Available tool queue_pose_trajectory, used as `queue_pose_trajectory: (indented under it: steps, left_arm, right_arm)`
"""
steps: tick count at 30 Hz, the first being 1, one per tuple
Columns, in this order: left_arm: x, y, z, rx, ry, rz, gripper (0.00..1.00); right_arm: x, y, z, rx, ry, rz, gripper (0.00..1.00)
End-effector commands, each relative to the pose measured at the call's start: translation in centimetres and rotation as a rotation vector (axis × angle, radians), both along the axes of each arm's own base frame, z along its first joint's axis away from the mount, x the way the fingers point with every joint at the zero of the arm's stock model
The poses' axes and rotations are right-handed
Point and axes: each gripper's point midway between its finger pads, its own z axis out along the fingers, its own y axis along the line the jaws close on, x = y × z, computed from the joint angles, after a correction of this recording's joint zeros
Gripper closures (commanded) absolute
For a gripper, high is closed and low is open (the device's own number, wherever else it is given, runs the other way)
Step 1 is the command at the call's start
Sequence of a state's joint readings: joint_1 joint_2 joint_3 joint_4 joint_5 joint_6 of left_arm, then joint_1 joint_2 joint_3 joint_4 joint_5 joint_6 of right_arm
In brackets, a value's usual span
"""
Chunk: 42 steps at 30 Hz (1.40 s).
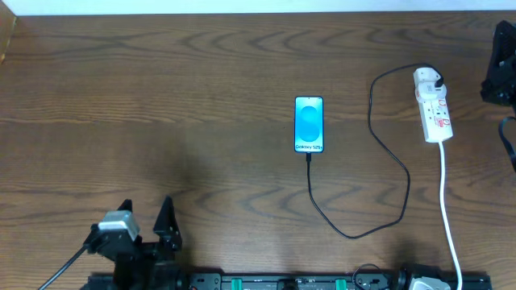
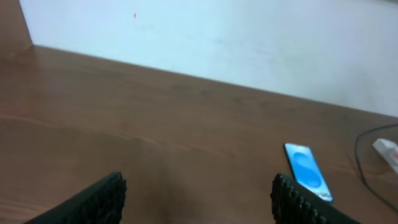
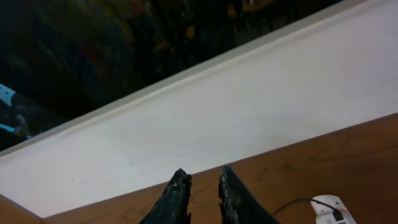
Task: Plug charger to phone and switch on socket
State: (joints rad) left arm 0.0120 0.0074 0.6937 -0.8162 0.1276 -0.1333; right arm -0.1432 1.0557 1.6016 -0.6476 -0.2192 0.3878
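Observation:
The phone [image 1: 309,123] lies face up mid-table with its blue screen lit; it also shows in the left wrist view [image 2: 308,169]. The charger, a thin black cable [image 1: 387,153], runs from the phone's near end in a loop to a white plug [image 1: 427,79] on the socket [image 1: 434,109], a white strip with red markings. My left gripper [image 1: 145,211] is open and empty at the front left, far from the phone [image 2: 199,193]. My right gripper [image 3: 203,175] is nearly closed on nothing, raised near the white plug [image 3: 333,208]; its dark arm [image 1: 500,68] shows at the right edge.
The socket's thick white cord [image 1: 447,201] runs to the front edge. A white wall [image 2: 249,37] borders the table's far side. The arm bases [image 1: 282,282] line the front edge. The socket's end shows at the right edge of the left wrist view [image 2: 387,148].

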Motion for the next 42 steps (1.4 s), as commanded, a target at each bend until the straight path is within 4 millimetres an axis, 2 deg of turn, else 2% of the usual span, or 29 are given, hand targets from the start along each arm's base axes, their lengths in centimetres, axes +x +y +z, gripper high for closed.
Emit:
queue_pose_trajectory:
  steps: [1, 8, 12, 21, 26, 33, 42]
  left_arm:
    - [0.3, 0.1, -0.5, 0.004, 0.005, 0.007, 0.25]
    - [0.4, 0.7, 0.1, 0.011, -0.019, 0.04, 0.26]
    - [0.7, 1.6, -0.4, 0.022, -0.009, 0.087, 0.25]
    - [3.5, 1.4, -1.4, 0.018, -0.063, 0.08, 0.25]
    - [4.9, 1.4, -2.7, 0.018, -0.077, 0.079, 0.26]
    - [6.3, 0.6, -3.9, 0.009, -0.101, 0.029, 0.25]
    - [7.5, 0.6, -4.0, 0.009, -0.172, 0.029, 0.25]
  right_arm:
    - [-0.7, 0.1, 0.6, -0.042, -0.023, -0.001, 0.84]
    - [-1.0, 0.2, 0.8, -0.043, -0.029, -0.001, 0.84]
    - [-1.0, 0.2, 0.7, -0.042, -0.026, -0.001, 0.84]
    - [-1.0, 0.2, 0.7, -0.042, -0.026, -0.001, 0.84]
    - [-1.0, 0.2, 0.7, -0.043, -0.026, -0.001, 0.84]
    - [-1.0, 0.1, 0.7, -0.058, -0.028, -0.001, 0.84]
    - [-1.0, -0.2, 0.7, -0.059, -0.027, -0.021, 0.84]
